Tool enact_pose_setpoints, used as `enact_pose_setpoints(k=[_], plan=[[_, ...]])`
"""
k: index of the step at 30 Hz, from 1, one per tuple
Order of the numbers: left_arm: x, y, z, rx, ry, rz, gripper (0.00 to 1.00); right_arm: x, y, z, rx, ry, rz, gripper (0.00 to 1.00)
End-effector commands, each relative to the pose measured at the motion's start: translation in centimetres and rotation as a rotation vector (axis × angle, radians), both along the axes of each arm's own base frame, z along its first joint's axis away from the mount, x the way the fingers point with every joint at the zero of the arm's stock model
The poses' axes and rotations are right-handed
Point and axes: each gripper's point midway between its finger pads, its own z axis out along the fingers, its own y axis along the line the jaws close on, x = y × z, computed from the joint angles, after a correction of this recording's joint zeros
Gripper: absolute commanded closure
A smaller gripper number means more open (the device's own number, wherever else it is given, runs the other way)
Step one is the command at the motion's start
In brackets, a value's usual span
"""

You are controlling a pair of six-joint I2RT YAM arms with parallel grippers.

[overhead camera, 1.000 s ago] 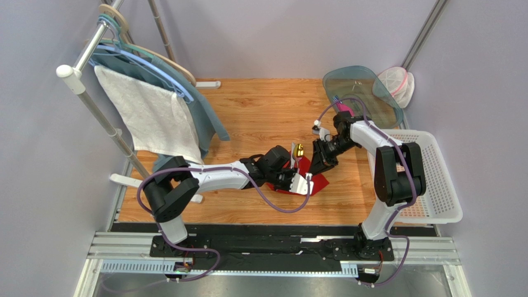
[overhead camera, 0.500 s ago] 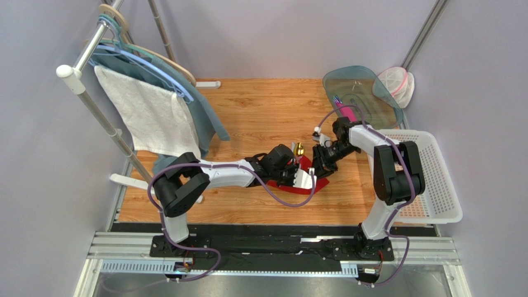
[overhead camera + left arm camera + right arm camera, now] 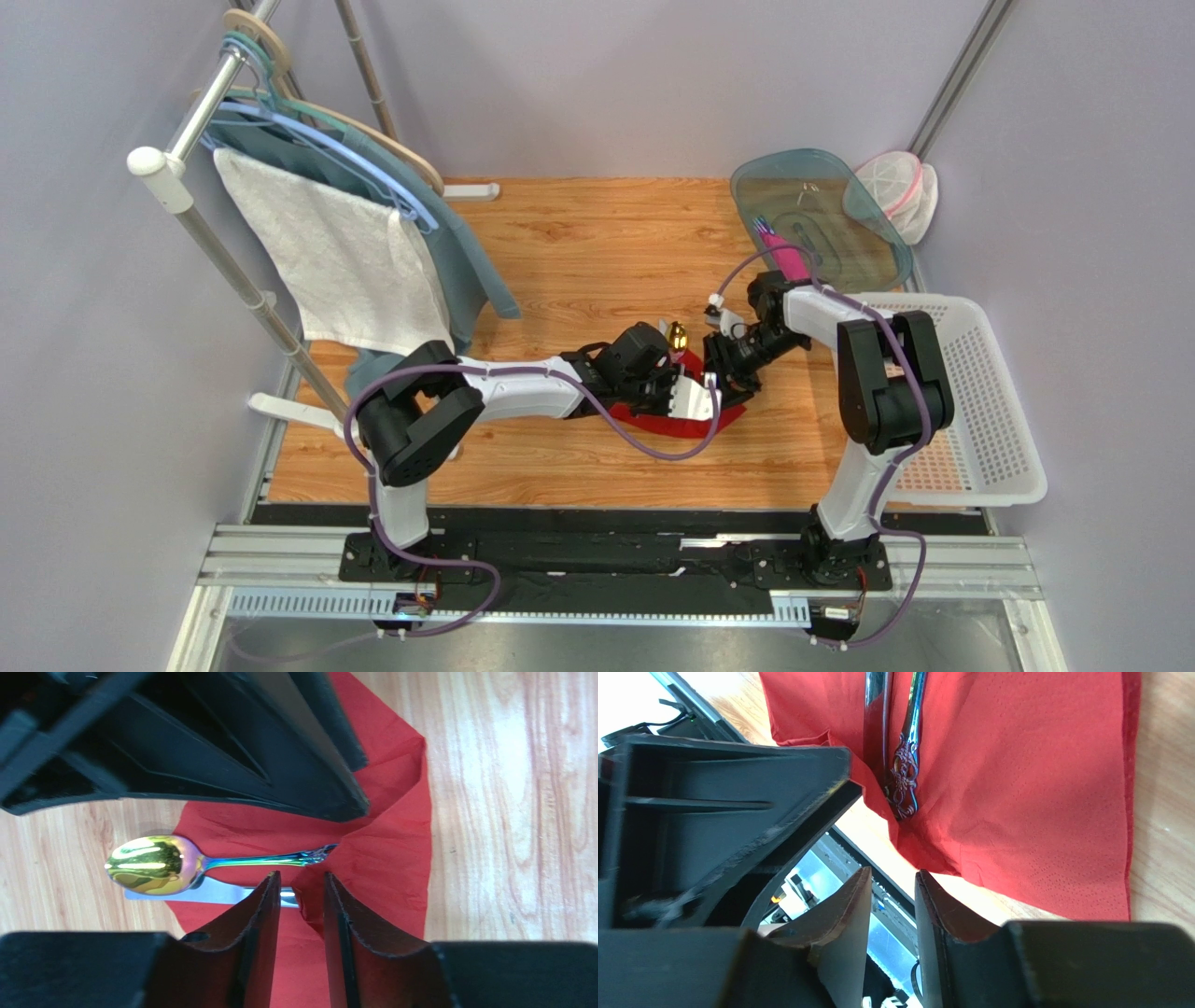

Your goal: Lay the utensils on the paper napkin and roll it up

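Left gripper (image 3: 300,903) released over the paper napkin (image 3: 382,861) fold — utensils (image 3: 151,863) at its ten o'clock, right gripper (image 3: 892,896) likewise slack and empty — utensils at twelve

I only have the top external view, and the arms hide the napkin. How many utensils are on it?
Observer: Two: a spoon and a flat silver piece beneath it, on the paper napkin.
Operator: Rolled yet?
Observer: No. Both lie mostly uncovered; the sheet is only folded over their handle ends.
Operator: Anything gripped?
Observer: No. The left end effector and right end effector both show parted fingers.
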Motion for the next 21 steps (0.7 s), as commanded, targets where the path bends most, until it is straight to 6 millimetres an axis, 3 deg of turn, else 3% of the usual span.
enact_pose_setpoints(k=[1, 8, 11, 13, 17, 21], plan=[[1.2, -0.9, 2.1, -0.045, 0.003, 0.045, 0.55, 0.8, 0.3, -0.3, -0.004, -0.047, 0.004, 0.66], [0.2, -0.1, 2.7, -0.045, 0.113, 0.101, 0.52, 1.0, 0.3, -0.3, -0.002, -0.091, 0.013, 0.68], [-0.2, 0.3, 2.3, -0.038, 0.169, 0.128, 0.53, 1.3, 0.5, 1.2, 0.043, -0.163, 0.002, 0.74], [-0.1, 0.7, 1.8, -0.033, 0.191, 0.144, 0.55, 1.1, 0.8, 2.5, 0.094, -0.211, -0.019, 0.79], [0.1, 0.7, 1.7, -0.036, 0.213, 0.168, 0.65, 0.3, 1.3, 3.0, 0.133, -0.205, -0.064, 0.92], [0.6, 0.4, 1.7, -0.040, 0.225, 0.180, 0.73, 0.2, 1.5, 2.0, 0.132, -0.151, -0.082, 0.91]])
